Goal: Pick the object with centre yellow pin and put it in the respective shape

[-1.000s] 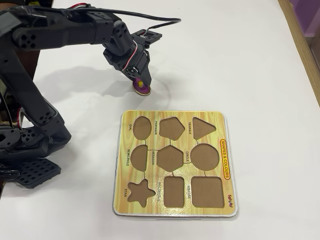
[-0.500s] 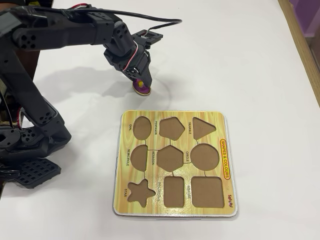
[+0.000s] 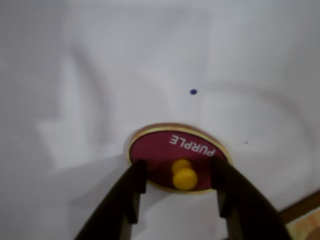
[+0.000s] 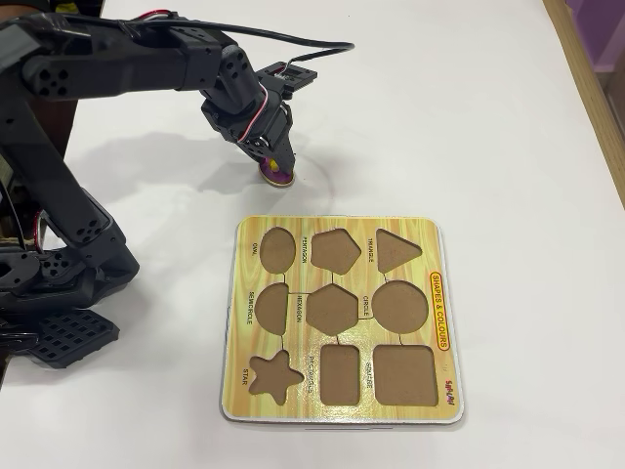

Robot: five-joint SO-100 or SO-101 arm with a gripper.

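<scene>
White table (image 4: 488, 117) carries the purple oval piece (image 3: 165, 150) well beyond the shape board (image 4: 340, 318), with the gripper (image 3: 177, 182) fingers narrowly open beside its yellow knob (image 3: 184, 177), not yet gripping, and the OVAL cutout (image 4: 278, 249) empty.

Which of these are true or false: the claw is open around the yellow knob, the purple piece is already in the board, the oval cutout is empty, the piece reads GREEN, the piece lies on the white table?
1. The claw is open, a finger on each side of the yellow knob. True.
2. The purple piece sits in the shape board. False: it lies outside the board, above it in the overhead view.
3. The oval cutout is empty. True.
4. The piece reads GREEN. False: it reads PURPLE.
5. The piece lies on the white table. True.
</scene>
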